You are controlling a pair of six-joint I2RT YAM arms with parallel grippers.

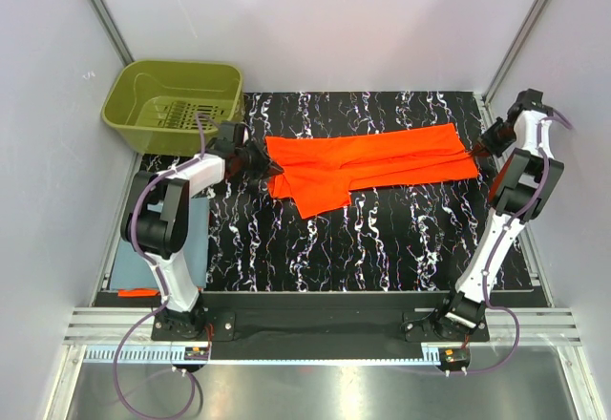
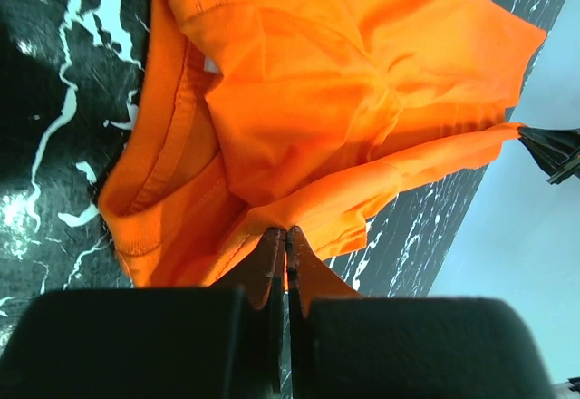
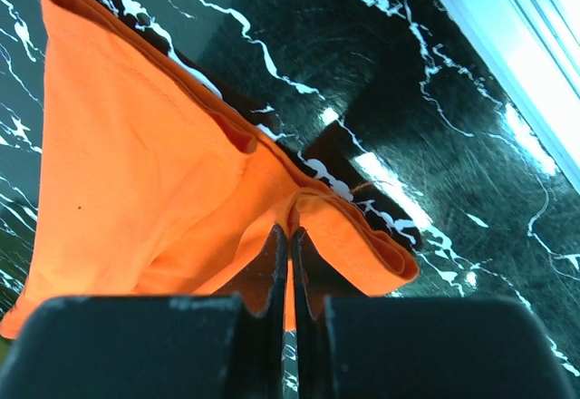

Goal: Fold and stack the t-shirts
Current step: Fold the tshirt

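Orange t-shirt (image 1: pixel 382 157) mid-fold, pinched by my left end effector (image 1: pixel 272 166) at nine o'clock and right end effector (image 1: pixel 474 155) at three; next likely needs level, matched travel.

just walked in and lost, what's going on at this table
The robot is handling an orange t-shirt on the black marbled table. The left tool is shut on its collar end, the right tool on its hem end, so the shirt lies stretched between them, not yet folded up. A green basket stands at the far left corner.
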